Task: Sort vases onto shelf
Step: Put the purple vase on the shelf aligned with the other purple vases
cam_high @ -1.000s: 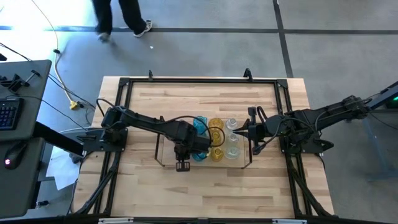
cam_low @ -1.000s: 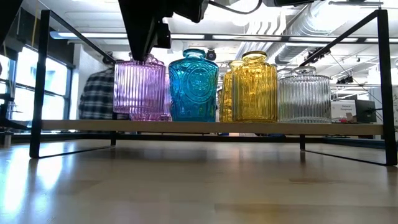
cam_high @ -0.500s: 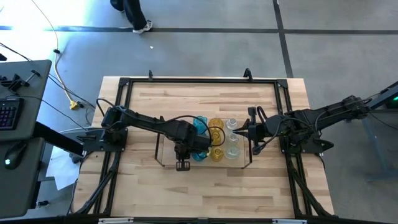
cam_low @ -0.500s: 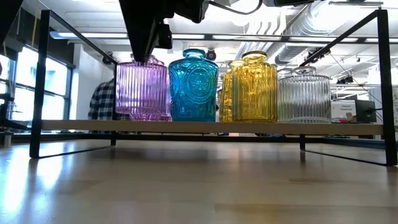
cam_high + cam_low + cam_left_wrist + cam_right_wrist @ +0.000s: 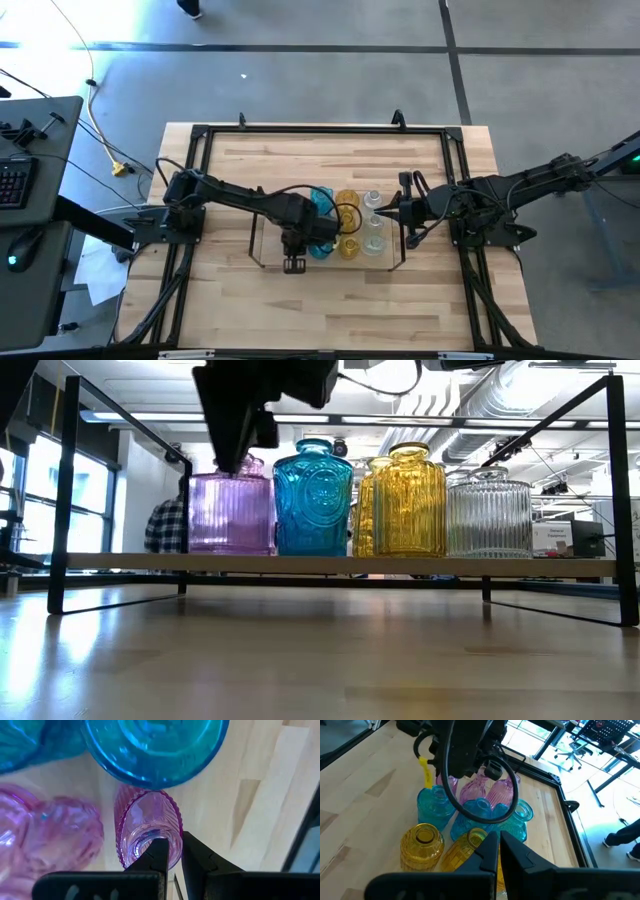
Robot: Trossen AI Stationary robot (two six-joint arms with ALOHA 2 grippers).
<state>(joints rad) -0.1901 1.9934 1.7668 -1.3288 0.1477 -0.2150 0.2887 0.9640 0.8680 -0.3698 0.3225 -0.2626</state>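
Note:
The shelf, a flat board on thin dark wire end frames, carries vases in rows: pink at the left, then teal blue, yellow and clear. My left gripper reaches down over the near left end of the rows and is shut on a ribbed pink vase. Two more pink vases and blue ones stand close beside it. My right gripper hovers shut at the shelf's right end beside the clear vases, holding nothing. My left gripper holds the ribbed pink vase by the rim of its mouth, coming from above and pointing down. One finger is inside the neck and the other is outside the wall. The vase stands upright with its base on the shelf board.
The large black metal frame borders the table, and its posts flank the shelf. Bare wood lies near and far of the shelf. A person in a plaid shirt stands beyond the table.
My left gripper has shifted slightly down. The pink vase in its hold has moved with it and now sits flat on the shelf board. The right arm has kept still.

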